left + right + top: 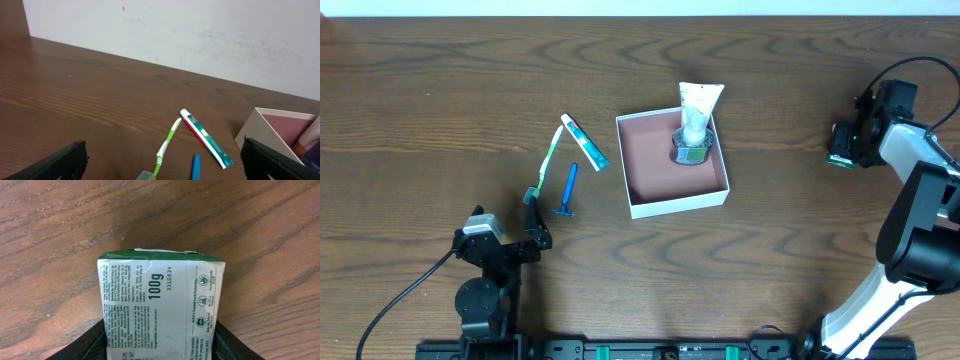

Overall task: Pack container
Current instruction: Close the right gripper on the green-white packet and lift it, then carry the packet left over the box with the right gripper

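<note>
One rectangular printed carton point(160, 300) fills right end effector point(161, 347).

carton point(160, 310): bottom cut off, fine print unreadable | container point(260, 130): cropped at right edge | razor point(195, 167): cropped at bottom edge

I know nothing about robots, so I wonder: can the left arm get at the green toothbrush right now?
Probably yes. The toothbrush lies bare on the table just ahead of the left arm, whose jaws stand open and empty; nothing lies between.

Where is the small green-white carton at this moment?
The carton is held in the right gripper, at the far right of the overhead view, well right of the container.
</note>
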`<control>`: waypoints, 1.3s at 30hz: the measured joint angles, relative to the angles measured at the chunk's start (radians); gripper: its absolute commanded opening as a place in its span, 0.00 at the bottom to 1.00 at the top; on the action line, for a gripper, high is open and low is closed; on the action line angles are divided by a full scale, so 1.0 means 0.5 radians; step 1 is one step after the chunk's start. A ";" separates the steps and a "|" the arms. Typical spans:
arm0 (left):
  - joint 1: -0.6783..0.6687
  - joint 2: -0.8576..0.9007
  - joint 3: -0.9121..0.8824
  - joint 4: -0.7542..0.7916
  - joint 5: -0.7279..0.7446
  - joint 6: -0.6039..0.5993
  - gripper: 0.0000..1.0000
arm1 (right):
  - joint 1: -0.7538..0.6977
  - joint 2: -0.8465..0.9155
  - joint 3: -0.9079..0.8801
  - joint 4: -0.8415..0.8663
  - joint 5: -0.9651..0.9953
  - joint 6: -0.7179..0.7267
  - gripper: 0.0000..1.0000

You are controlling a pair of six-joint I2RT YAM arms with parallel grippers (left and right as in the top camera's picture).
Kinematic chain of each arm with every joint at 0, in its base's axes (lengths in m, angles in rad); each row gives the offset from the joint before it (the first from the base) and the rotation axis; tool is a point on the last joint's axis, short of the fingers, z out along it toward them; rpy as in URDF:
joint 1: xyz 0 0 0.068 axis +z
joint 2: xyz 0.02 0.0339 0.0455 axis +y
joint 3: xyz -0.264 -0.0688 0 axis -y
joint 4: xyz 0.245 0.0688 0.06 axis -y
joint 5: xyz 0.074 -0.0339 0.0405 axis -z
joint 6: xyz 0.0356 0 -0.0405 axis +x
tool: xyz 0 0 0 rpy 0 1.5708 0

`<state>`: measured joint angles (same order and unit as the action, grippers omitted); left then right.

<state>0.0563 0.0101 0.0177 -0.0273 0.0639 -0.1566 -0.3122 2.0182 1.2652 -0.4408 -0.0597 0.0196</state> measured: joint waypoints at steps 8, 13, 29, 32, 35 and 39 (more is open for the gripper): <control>0.000 0.000 0.000 0.000 0.000 0.000 0.98 | 0.009 -0.060 0.007 -0.187 -0.130 0.035 0.45; 0.000 0.000 0.000 0.000 0.000 0.000 0.98 | 0.068 -0.304 0.011 -0.343 -0.222 0.128 0.41; 0.000 0.000 0.000 0.000 0.000 0.000 0.98 | 0.654 -1.064 0.071 -0.774 -0.246 0.766 0.31; 0.000 0.000 0.000 0.000 0.000 0.000 0.98 | 0.788 -1.064 0.071 -0.803 -0.210 0.926 0.31; 0.000 0.000 0.000 0.000 0.000 0.000 0.98 | 0.941 -1.064 0.071 -0.816 -0.161 1.092 0.30; 0.000 0.000 0.000 0.000 0.000 0.000 0.98 | 1.127 -1.064 0.071 -0.818 -0.114 1.309 0.30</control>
<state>0.0563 0.0101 0.0177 -0.0273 0.0639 -0.1566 0.2512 1.4860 1.3006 -0.8497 -0.1165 0.6743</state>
